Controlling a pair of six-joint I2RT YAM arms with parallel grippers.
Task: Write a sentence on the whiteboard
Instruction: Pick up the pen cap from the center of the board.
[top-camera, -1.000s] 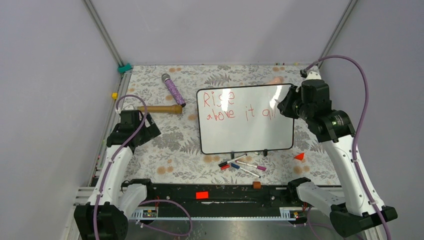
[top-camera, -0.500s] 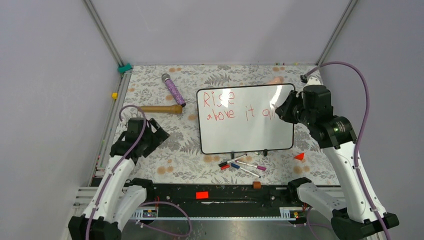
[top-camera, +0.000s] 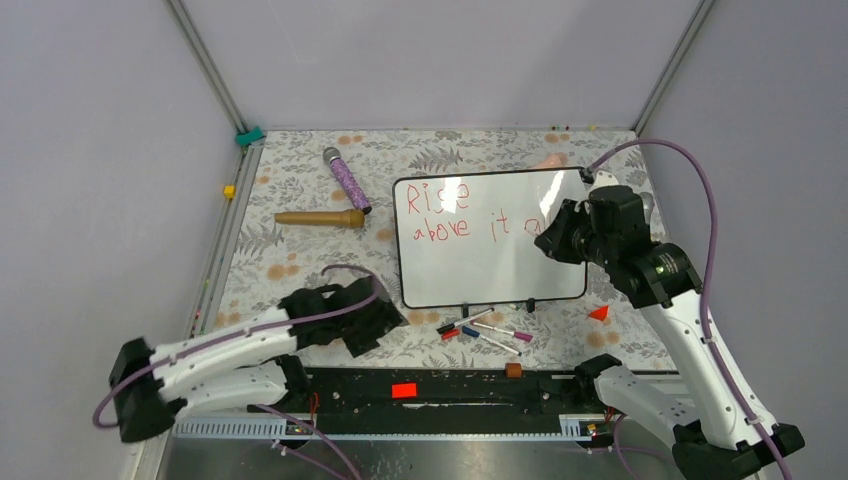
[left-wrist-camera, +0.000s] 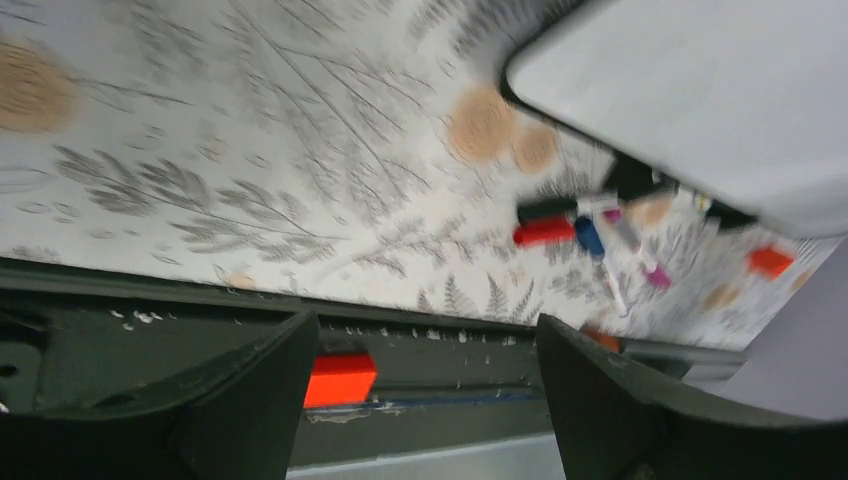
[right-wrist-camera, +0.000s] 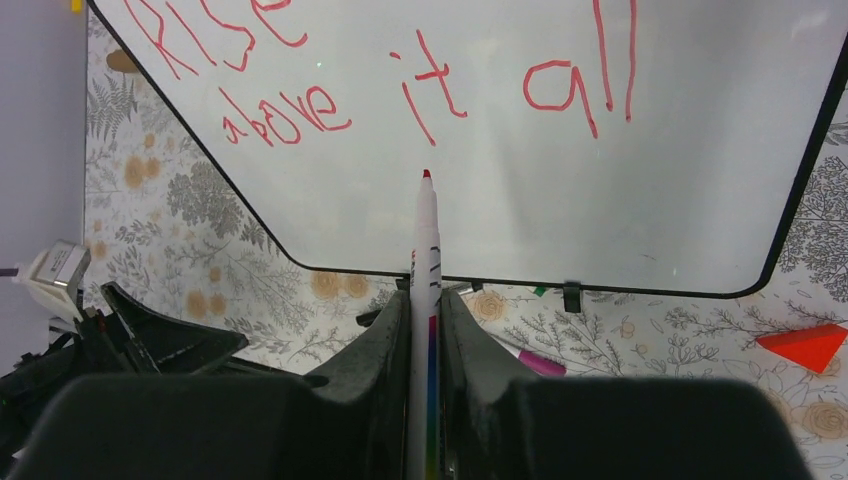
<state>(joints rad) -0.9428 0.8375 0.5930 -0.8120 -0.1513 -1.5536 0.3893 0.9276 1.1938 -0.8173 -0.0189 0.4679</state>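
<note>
Two red lines of the sentence (right-wrist-camera: 418, 110) on the whiteboard (top-camera: 500, 270); right fingers (right-wrist-camera: 385, 350) tight on a marker (right-wrist-camera: 426, 260), left fingers (left-wrist-camera: 250, 400) apart.

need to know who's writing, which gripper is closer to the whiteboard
Right. The right gripper is over the right side of the whiteboard, holding a red marker. The left gripper is off its near left corner, open and empty.
</note>
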